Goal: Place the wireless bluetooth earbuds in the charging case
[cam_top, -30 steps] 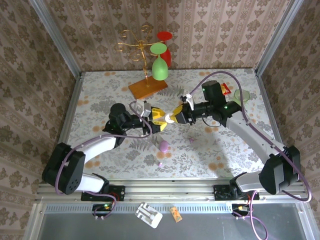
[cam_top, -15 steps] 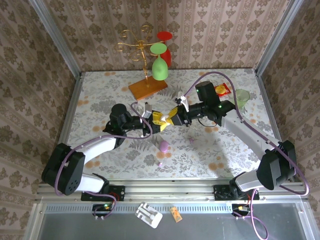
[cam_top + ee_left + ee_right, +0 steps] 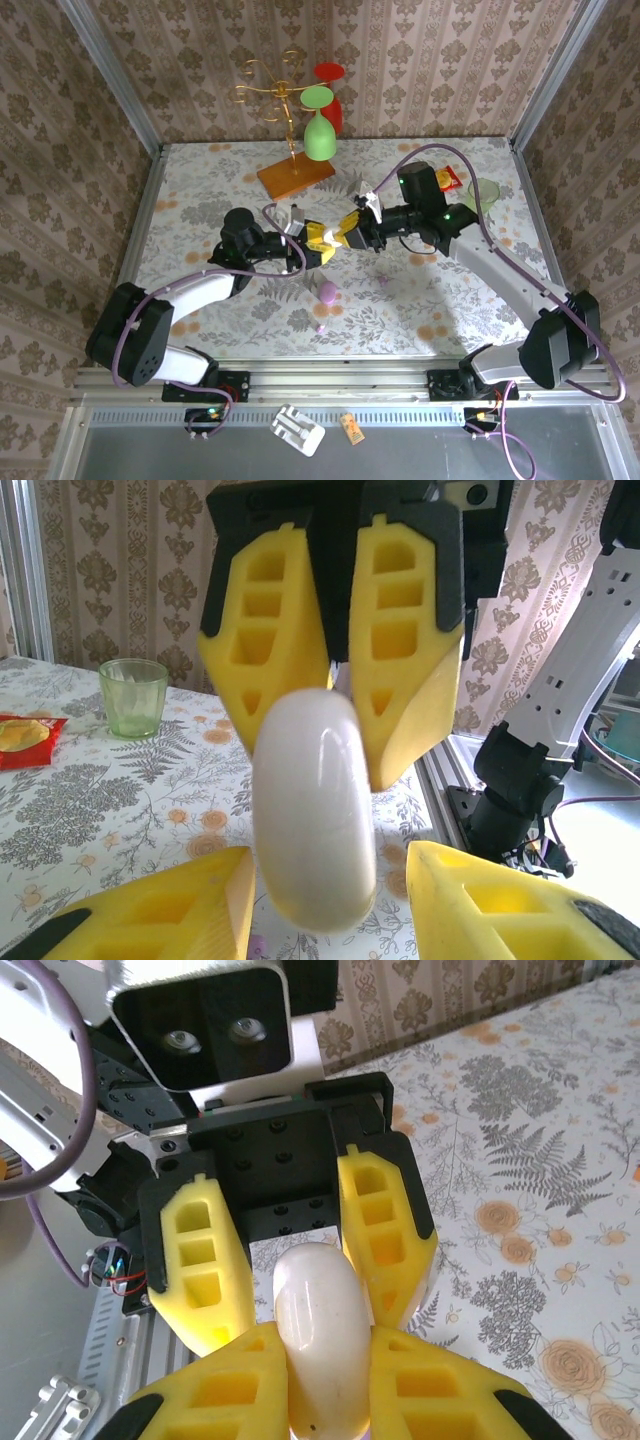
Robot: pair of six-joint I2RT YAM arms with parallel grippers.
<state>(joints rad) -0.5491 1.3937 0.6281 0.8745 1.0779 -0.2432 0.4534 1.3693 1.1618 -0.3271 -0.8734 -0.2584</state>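
Currently right gripper (image 3: pixel 330 1340) pinches case (image 3: pixel 318 1330); left gripper (image 3: pixel 325 855) spread around it. Purple oval thing at 6 o'clock of them, bud (image 3: pixel 320 327) beyond it, another (image 3: pixel 383 280) at 4.

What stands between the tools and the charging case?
Nothing: the right tool is shut on it, the left tool open around it. A purple oval thing lies on the table below.
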